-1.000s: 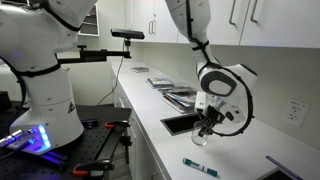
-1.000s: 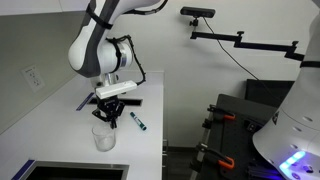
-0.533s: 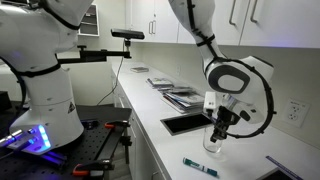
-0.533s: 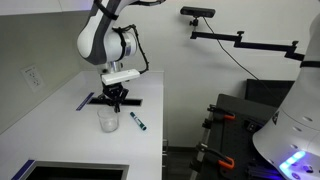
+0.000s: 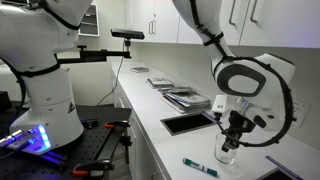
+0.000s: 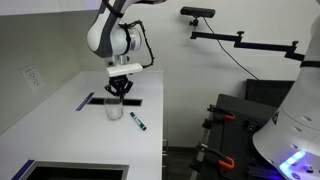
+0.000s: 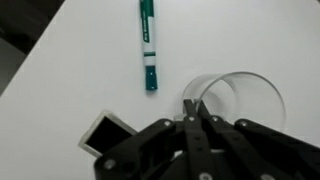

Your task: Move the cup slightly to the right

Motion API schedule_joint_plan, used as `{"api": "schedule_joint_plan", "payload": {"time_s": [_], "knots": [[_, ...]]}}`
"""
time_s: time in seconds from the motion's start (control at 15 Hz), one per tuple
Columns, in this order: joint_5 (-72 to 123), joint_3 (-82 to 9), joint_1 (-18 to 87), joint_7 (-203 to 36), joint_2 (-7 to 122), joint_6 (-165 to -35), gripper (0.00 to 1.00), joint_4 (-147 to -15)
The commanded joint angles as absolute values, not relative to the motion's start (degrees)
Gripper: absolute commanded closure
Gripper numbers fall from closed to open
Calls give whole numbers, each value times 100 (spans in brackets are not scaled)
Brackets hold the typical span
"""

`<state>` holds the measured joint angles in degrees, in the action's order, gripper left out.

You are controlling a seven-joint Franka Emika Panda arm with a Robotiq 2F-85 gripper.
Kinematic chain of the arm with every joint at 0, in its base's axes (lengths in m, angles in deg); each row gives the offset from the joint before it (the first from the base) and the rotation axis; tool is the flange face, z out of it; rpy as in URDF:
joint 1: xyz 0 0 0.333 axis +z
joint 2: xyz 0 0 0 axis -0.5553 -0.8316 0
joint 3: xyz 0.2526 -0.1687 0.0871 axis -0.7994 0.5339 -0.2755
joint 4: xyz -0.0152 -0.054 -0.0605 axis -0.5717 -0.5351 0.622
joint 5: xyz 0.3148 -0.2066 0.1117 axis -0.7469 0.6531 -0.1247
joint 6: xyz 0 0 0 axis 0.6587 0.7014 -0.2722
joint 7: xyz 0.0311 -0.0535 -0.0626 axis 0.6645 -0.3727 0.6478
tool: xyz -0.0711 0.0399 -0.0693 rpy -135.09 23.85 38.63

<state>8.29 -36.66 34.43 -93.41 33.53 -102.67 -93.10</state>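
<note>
**A:** White countertop (image 5: 165,145) is seen in both exterior views, and the Panda arm (image 5: 245,78) is now stretched further along it than a second ago. What has been shifted with it?

**B:** The arm's head has been carried away from the sink (image 5: 185,123), and the gripper (image 5: 232,138) has been taken along. The cup (image 5: 227,154), a small clear glass tumbler, has been taken along beneath it. A second ago the cup was seen close to the sink's corner. It is now found well past that corner, just beyond the teal marker (image 5: 200,166).

**A:** Is the cup held, or only pushed?

**B:** In the wrist view the gripper (image 7: 193,103) is shown with its jaws drawn together over the near wall of the cup (image 7: 245,100), so the rim is judged to be pinched. That reading is supported by the cup having been displaced together with the gripper. Whether the base is raised off the countertop cannot be told.

**A:** What is meant for the task?

**B:** The sideways move is judged to be largely done, perhaps more than slightly. In an exterior view the cup (image 6: 115,107) is seen under the gripper (image 6: 119,92), beside the marker (image 6: 138,121). Only the setting down and the release are thought to be left, and the thin glass wall should be let go gently so that the cup is not tipped
</note>
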Motion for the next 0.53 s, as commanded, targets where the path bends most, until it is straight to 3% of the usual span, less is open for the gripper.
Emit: {"api": "schedule_joint_plan", "payload": {"time_s": [0.0, 0.47], "knots": [[931, -3601, 3458, -9715, 3164, -9973, 99, -8988], [897, -3617, 3423, -9728, 2822, -9930, 99, -8680]]}}
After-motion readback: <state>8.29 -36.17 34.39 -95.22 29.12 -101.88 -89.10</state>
